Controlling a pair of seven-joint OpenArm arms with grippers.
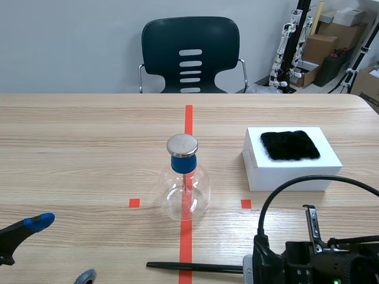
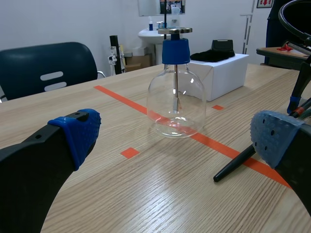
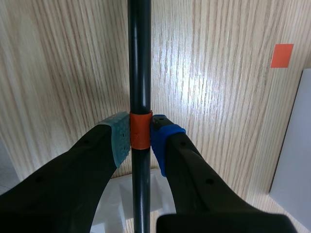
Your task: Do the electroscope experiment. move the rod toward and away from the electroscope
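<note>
The electroscope point(image 1: 185, 188) is a clear glass flask with a blue stopper and a flat metal disc point(image 1: 182, 144) on top. It stands on the red tape line at the table's middle. A thin black rod point(image 1: 195, 267) lies low near the front edge, pointing left. My right gripper point(image 3: 141, 138) is shut on the rod point(image 3: 139, 58) at its orange band. At the front left my left gripper point(image 1: 62, 249) is open and holds nothing. In the left wrist view the electroscope point(image 2: 176, 97) stands ahead of the left gripper point(image 2: 177, 141), and the rod's tip point(image 2: 235, 165) lies beside one finger.
A white box point(image 1: 292, 168) with a black fur cloth point(image 1: 290, 145) on top sits right of the flask. A dark chair point(image 1: 190, 54) stands behind the far table edge. Cardboard boxes and stands fill the back right corner.
</note>
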